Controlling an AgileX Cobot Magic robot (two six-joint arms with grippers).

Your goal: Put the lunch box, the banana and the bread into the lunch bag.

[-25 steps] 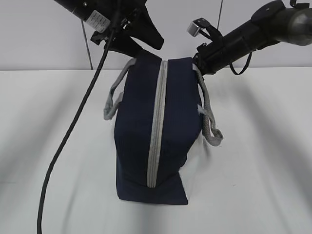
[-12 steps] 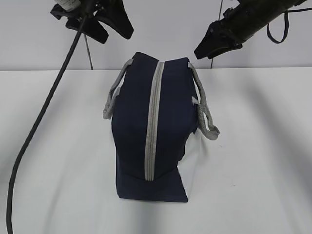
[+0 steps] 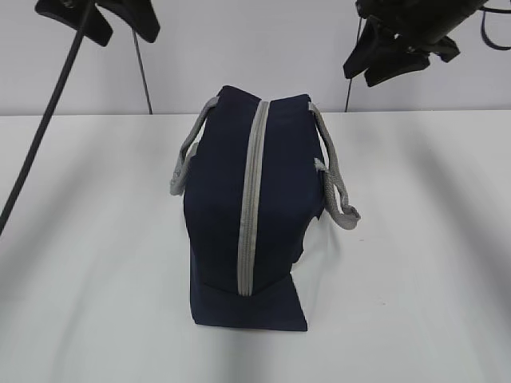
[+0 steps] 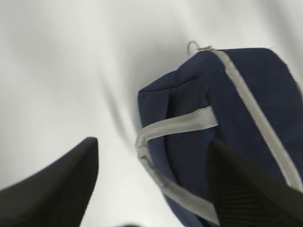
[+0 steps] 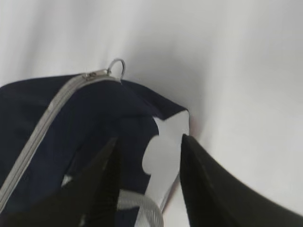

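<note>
Boxy navy-blue fabric lunch bag (image 3: 247,215) standing on the white table surface (image 3: 415,263), roughly centred between left and right edges, one narrow end toward the near edge, the other toward the far edge. Grey zipper (image 3: 252,199) running closed along the top from far end down the near face. Metal ring pull (image 5: 117,66) seen at the zipper's end in the right wrist view, resting on the bag's top edge, and small at the bag's far corner in the left wrist view (image 4: 192,46). Grey webbing handles drooping on both flanks, left handle (image 3: 185,155) lying against the bag's side, right handle (image 3: 337,187) hanging in a loop clear of the fabric. Small navy flap spread flat on the surface at the bag's near base. Lunch box, banana and bread not visible anywhere outside the zipped bag. Left black gripper (image 3: 100,17) raised high above the far-left part of the surface, fingers (image 4: 52,189) spread wide and released, grasping nothing, left handle (image 4: 177,125) visible below between them. Right black gripper (image 3: 375,64) raised above the far-right side, well apart from the bag, fingers (image 5: 208,189) parted and empty, a patch of silver lining (image 5: 165,151) showing between them. Black cable (image 3: 44,128) trailing from the left arm down past the left edge.
</note>
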